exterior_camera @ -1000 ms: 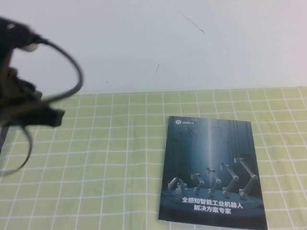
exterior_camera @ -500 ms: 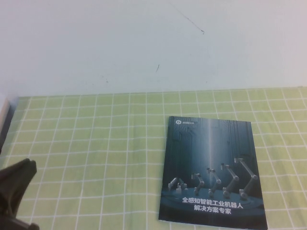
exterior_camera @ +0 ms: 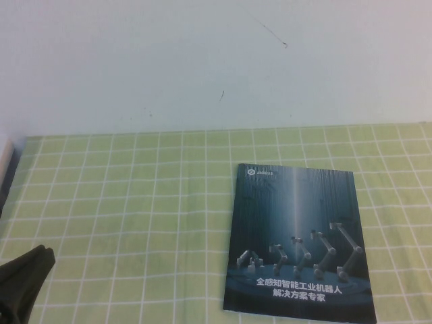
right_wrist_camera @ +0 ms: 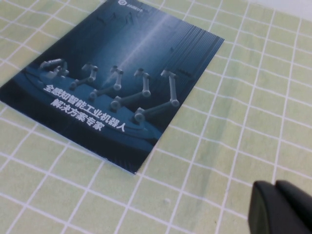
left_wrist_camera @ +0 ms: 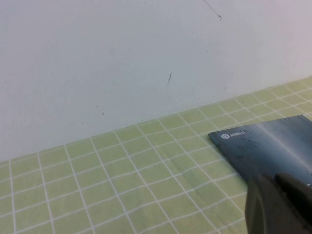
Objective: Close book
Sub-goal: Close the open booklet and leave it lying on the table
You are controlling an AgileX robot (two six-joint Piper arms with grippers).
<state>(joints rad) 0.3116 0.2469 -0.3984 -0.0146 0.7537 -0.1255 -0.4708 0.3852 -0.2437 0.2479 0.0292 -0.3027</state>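
Lower than half a second earlier, our left end effector (exterior_camera: 25,273) had sunk toward the near left corner of the high view, where only a dark wedge of it showed. A second earlier that arm had been raised at the far left. Nothing else had shifted.

From its wrist camera we saw its two fingers (left_wrist_camera: 292,195) pressed together with only a seam between them, gripping nothing. It hung above the desk cloth (exterior_camera: 135,202), well apart from the book (exterior_camera: 300,250).

Our right end effector (right_wrist_camera: 276,197) was also pressed together and empty. It hovered over bare cloth well to the right of the book's near right corner, the one below the printed title, and did not touch it.

We found the book already closed. It lay flat with its front cover up, right of the cloth's middle and toward the near side. The cover was dark blue, with a row of robot arms and white Chinese lettering.

The cloth was pale green with a white grid and lay smooth. At its far edge it met a plain white wall (exterior_camera: 202,61) marked by a few thin scratches. Bare squares filled the whole left half between the left end effector and the book. A band of cloth ran between the book and the wall, and a narrower strip lay to the book's right. At the far left the cloth's edge showed beside a dark strip.
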